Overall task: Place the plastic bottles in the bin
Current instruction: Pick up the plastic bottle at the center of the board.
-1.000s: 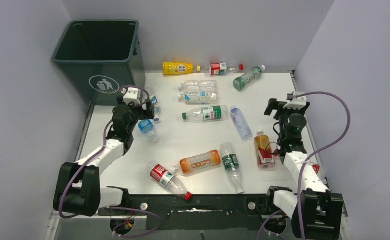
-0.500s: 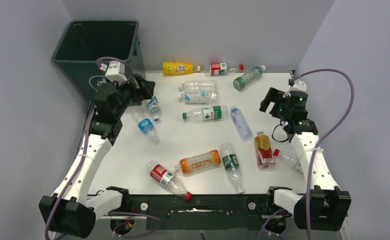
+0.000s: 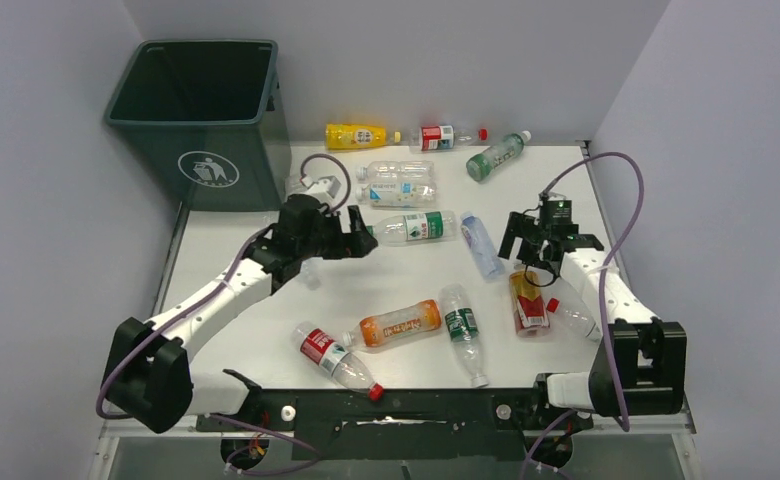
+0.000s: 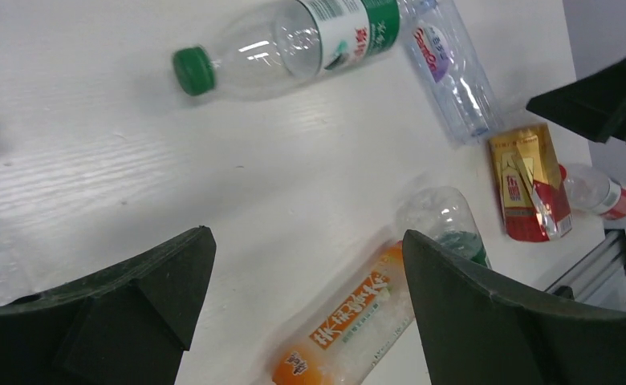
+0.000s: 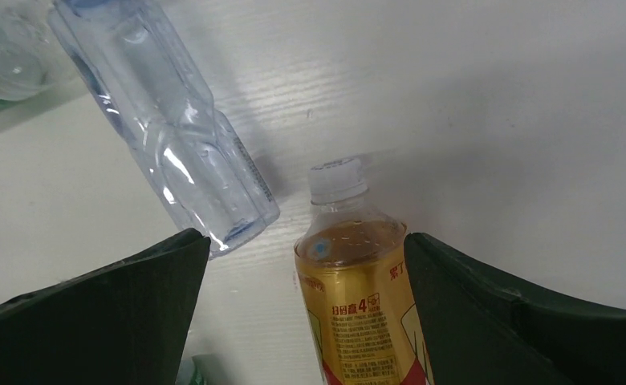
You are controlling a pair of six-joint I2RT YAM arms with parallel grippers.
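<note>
Item: right gripper [image 5: 306, 241], jaws spread and empty, hung over the neck of the amber tea bottle [image 5: 358, 305] lying near right, best lowered square across its body before closing; left gripper [image 4: 310, 241], likewise spread and empty, beside the green-capped bottle [image 4: 294, 40]; bin [image 3: 206, 165] stood far left.
</note>
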